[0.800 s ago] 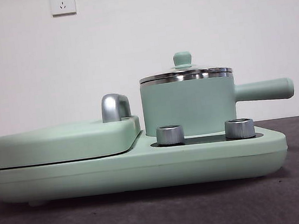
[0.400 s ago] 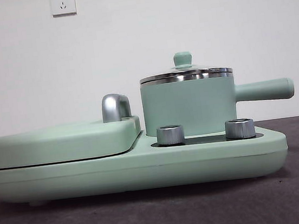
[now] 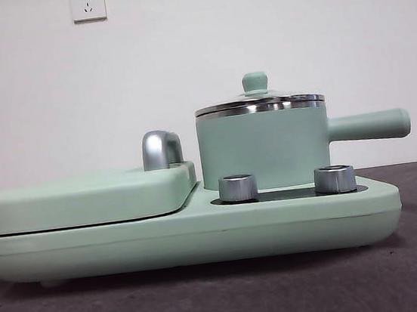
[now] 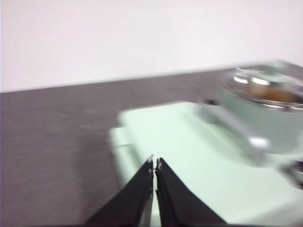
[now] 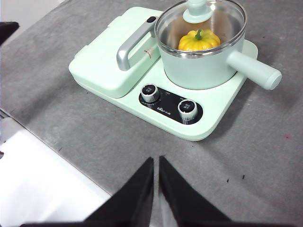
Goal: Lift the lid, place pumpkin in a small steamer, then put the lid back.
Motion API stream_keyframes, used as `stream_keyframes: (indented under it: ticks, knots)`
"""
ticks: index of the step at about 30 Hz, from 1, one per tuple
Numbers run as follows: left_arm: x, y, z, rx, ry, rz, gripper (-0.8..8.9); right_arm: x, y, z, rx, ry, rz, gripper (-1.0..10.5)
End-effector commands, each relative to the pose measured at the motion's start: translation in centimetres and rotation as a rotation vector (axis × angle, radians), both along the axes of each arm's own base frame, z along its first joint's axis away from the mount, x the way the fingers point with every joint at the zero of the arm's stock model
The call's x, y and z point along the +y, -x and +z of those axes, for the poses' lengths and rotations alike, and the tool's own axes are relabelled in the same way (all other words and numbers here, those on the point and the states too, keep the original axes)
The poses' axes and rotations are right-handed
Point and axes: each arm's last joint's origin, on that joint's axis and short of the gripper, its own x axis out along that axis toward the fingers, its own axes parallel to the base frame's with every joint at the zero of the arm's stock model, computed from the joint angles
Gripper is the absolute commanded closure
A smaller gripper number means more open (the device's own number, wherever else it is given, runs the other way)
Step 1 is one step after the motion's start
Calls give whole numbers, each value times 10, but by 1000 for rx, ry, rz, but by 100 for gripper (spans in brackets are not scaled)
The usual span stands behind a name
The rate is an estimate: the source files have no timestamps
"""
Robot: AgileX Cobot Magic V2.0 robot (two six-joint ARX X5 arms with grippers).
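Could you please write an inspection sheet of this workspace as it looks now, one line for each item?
Surface: dark grey table, cooker base standing on it.
Job's things: lid closed on the small steamer; pumpkin inside, seen through the glass.
Clutter: griddle cover with chrome handle; two knobs on the base.
Grippers: left gripper shut, above the griddle side; right gripper shut, high above the table in front of the cooker; both hold nothing.
Cables: nothing seen.
Surroundings: white wall, wall socket.
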Motion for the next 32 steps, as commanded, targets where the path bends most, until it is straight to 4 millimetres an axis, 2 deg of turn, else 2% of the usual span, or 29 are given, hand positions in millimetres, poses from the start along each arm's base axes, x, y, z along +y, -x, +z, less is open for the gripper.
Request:
stream_keyframes:
  ticks: [1, 4, 11, 21, 32]
  knots:
    - [5, -9, -28, 34, 59, 88, 803, 0, 0, 3, -10, -14, 3, 931]
    - [10, -14, -43, 94, 52, 163, 803, 0, 0, 3, -11, -14, 2, 931]
    - [17, -17, -52, 83, 48, 293, 803, 0, 1, 3, -11, -14, 2, 931]
    - [18, -22, -74, 112, 35, 314, 803, 0, 0, 3, -11, -14, 2, 931]
    - [18, -22, -73, 107, 35, 314, 803, 0, 0, 3, -11, -14, 2, 931]
